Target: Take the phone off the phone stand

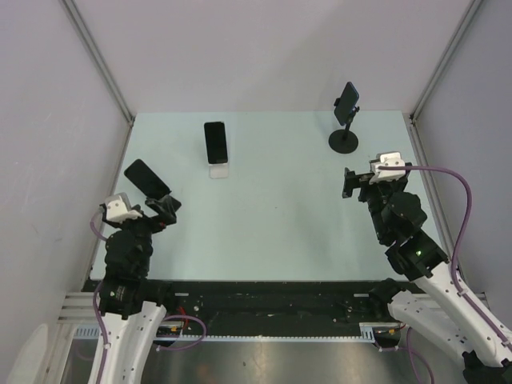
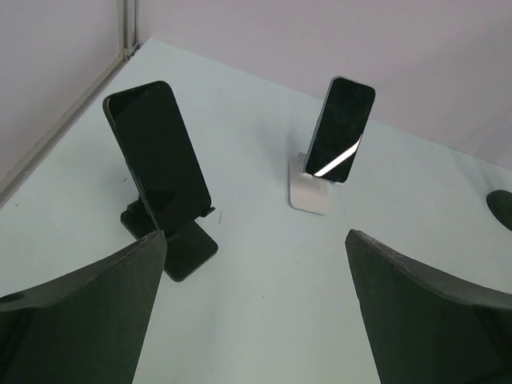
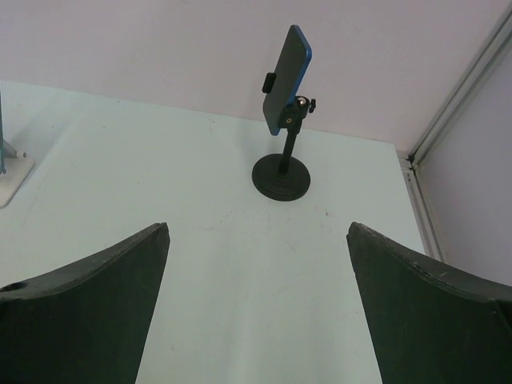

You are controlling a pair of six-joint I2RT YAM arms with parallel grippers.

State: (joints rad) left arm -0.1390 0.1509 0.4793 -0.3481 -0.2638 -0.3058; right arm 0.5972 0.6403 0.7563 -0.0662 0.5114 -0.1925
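Three phones stand on stands. A black phone [image 1: 146, 178] leans on a black stand at the left; in the left wrist view the phone [image 2: 156, 152] and its stand [image 2: 180, 248] are just ahead-left of my open, empty left gripper [image 2: 254, 236] [image 1: 164, 208]. A dark phone [image 1: 216, 142] [image 2: 340, 128] rests on a white stand [image 2: 310, 196] at the back centre. A blue phone [image 1: 346, 102] [image 3: 286, 80] is clamped on a black pole stand with a round base [image 3: 281, 176] at the back right. My right gripper [image 3: 258, 228] [image 1: 352, 182] is open and empty, short of that base.
The pale table [image 1: 280, 216] is enclosed by grey walls with metal corner posts [image 1: 100, 60]. The white stand's edge shows at the left of the right wrist view [image 3: 12, 180]. The table's right edge rail [image 3: 416, 184] runs close beside the pole stand.
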